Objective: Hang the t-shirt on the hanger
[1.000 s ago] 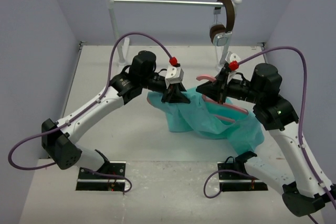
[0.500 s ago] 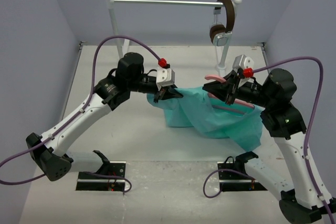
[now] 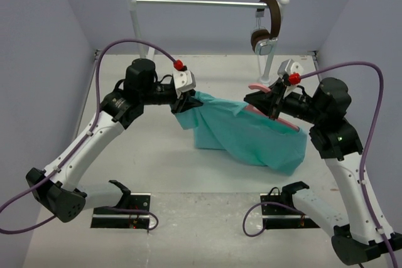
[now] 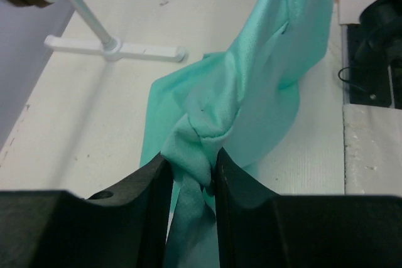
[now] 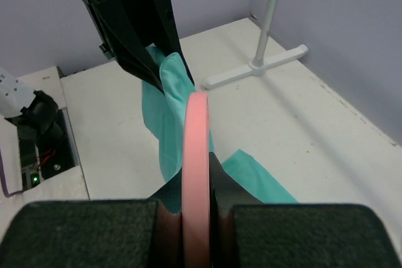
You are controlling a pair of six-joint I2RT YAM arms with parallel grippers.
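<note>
The teal t-shirt [image 3: 245,133] hangs stretched between my two grippers above the table. My left gripper [image 3: 186,100] is partly open around a bunched edge of the t-shirt [image 4: 195,155] at its left end. My right gripper [image 3: 269,106] is shut on the pale-pink hanger [image 3: 259,86]; the hanger shows as a pink bar [image 5: 196,155] between the jaws in the right wrist view. Most of the hanger's frame is hidden under the cloth; its hook end sticks out above the shirt. The left gripper and the teal cloth [image 5: 168,98] show beyond the hanger in the right wrist view.
A white rail stand [image 3: 201,2] crosses the back of the table, with brown-and-silver headphones [image 3: 266,26] hanging at its right end. Its foot [image 4: 113,48] shows in the left wrist view, its other foot [image 5: 254,70] in the right wrist view. Arm bases stand at the near edge.
My left gripper has drawn the t-shirt's edge left and back, pulling the cloth taut and wider. My right gripper with the hanger has shifted slightly up and right. The shirt still hangs over the table.
</note>
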